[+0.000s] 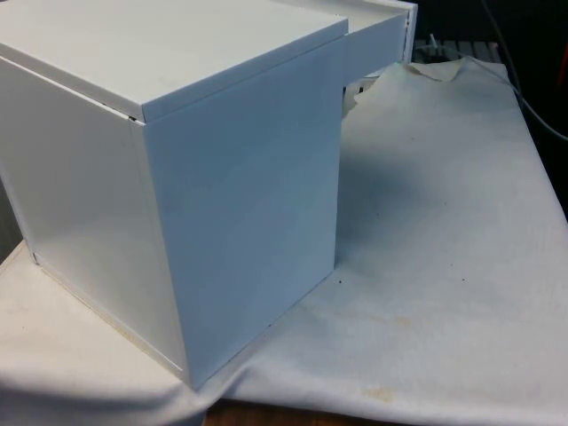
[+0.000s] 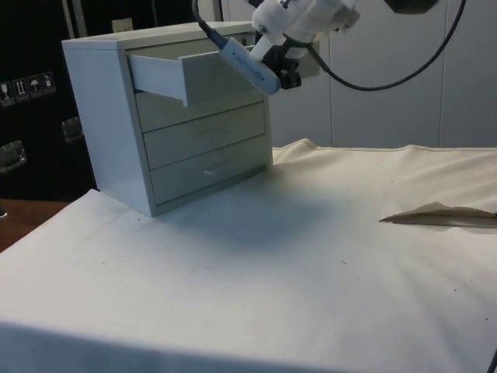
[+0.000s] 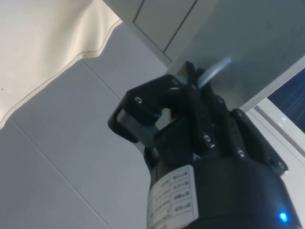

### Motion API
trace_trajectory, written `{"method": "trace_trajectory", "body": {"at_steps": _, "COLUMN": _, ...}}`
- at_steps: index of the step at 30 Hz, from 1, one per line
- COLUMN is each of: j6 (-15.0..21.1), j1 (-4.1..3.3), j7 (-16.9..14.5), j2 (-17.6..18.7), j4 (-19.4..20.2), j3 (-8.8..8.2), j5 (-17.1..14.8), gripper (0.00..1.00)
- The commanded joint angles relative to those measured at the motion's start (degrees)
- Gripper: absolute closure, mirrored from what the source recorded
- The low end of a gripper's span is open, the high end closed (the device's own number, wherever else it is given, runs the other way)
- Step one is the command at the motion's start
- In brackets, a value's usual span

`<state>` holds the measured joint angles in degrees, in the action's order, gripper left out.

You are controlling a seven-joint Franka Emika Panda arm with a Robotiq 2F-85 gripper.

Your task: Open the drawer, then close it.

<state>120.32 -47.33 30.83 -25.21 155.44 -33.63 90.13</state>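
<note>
Top drawer [image 2: 182, 74] is out, well clear of the chest [image 2: 101, 116], up in the upper left of the side view. The three drawers below it sit flush. In the front view the chest turns its blank back and side to us, filling the left half of the frame, and the pulled drawer's side pokes out at the top, just right of centre.

The tool [image 2: 289, 75] is right at the drawer front, upper middle of the side view, with the arm [image 2: 307, 19] reaching in from the top edge. At the wrist, the black fingers [image 3: 190, 88] look drawn together around the pale handle [image 3: 214, 69], which curves out from between them against the drawer face. So I read it as clamped on the handle, with the fingers pressed close and no gap showing.

Which step? With the drawer this far out and the grip on the handle, I'd judge the opening half is at or near its end. Whether it has reached full travel can't be told from here.

What next? Letting go of the handle, with the drawer left open. The close after that calls for a straight push along the drawer's run, back toward the chest, keeping the tool level so the drawer doesn't skew on its slides. The chest sits loose on the cloth [image 2: 311, 256] over the bench, so a hard shove could slide the whole thing or ruck the cloth. Steady pressure until the front sits flush with the three below, then back off.
</note>
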Motion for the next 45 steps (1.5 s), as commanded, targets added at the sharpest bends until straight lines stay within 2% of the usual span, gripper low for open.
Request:
{"method": "trace_trajectory", "body": {"at_steps": 1, "j6": -0.06, "j1": 0.0, "j7": -0.17, "j2": -0.11, "j4": 0.0, "j3": 0.06, "j5": -0.11, "gripper": 0.91}}
{"method": "trace_trajectory", "body": {"at_steps": 2, "j6": 0.0, "j1": 0.0, "j7": 0.06, "j2": 0.0, "j4": 0.06, "j3": 0.0, "j5": 0.0, "gripper": 0.87}}
{"method": "trace_trajectory", "body": {"at_steps": 3, "j6": -0.06, "j1": 0.0, "j7": -0.11, "j2": -0.11, "j4": 0.0, "j3": 0.06, "j5": -0.11, "gripper": 0.87}}
{"method": "trace_trajectory", "body": {"at_steps": 6, "j6": 0.0, "j1": 0.06, "j7": -0.06, "j2": -0.06, "j4": 0.0, "j3": 0.0, "j5": -0.06, "gripper": 0.72}}
{"method": "trace_trajectory", "body": {"at_steps": 7, "j6": 0.0, "j1": 0.06, "j7": -0.06, "j2": -0.06, "j4": 0.0, "j3": 0.0, "j5": -0.06, "gripper": 0.62}}
{"method": "trace_trajectory", "body": {"at_steps": 13, "j6": 0.0, "j1": 0.0, "j7": 0.23, "j2": 0.0, "j4": 0.06, "j3": 0.0, "j5": 0.0, "gripper": 0.31}}
{"method": "trace_trajectory", "body": {"at_steps": 14, "j6": 0.0, "j1": 0.06, "j7": 0.0, "j2": -0.06, "j4": -0.06, "j3": 0.0, "j5": -0.06, "gripper": 0.31}}
{"method": "trace_trajectory", "body": {"at_steps": 16, "j6": 0.0, "j1": 0.06, "j7": 0.0, "j2": -0.06, "j4": -0.06, "j3": 0.0, "j5": -0.06, "gripper": 0.21}}
{"method": "trace_trajectory", "body": {"at_steps": 17, "j6": -0.17, "j1": -0.11, "j7": 0.34, "j2": -0.17, "j4": 0.34, "j3": 0.23, "j5": -0.29, "gripper": 0.08}}
{"method": "trace_trajectory", "body": {"at_steps": 19, "j6": -0.34, "j1": -0.34, "j7": 0.74, "j2": -0.29, "j4": 0.92, "j3": 0.63, "j5": -0.63, "gripper": 0.0}}
{"method": "trace_trajectory", "body": {"at_steps": 23, "j6": 0.0, "j1": -0.11, "j7": 1.78, "j2": -0.17, "j4": 1.55, "j3": 1.2, "j5": -0.29, "gripper": 0.0}}
{"method": "trace_trajectory", "body": {"at_steps": 26, "j6": -0.4, "j1": -0.17, "j7": 2.35, "j2": -0.92, "j4": 3.04, "j3": 2.18, "j5": -1.09, "gripper": 0.0}}
{"method": "trace_trajectory", "body": {"at_steps": 35, "j6": -0.34, "j1": -0.17, "j7": 3.95, "j2": -1.66, "j4": 5.39, "j3": 3.21, "j5": -1.03, "gripper": 0.0}}
{"method": "trace_trajectory", "body": {"at_steps": 39, "j6": -0.06, "j1": -0.11, "j7": 4.35, "j2": -1.38, "j4": 5.67, "j3": 3.09, "j5": -0.57, "gripper": 0.0}}
{"method": "trace_trajectory", "body": {"at_steps": 45, "j6": 1.6, "j1": 0.0, "j7": 5.04, "j2": 0.23, "j4": 6.36, "j3": 1.78, "j5": 0.23, "gripper": 0.0}}
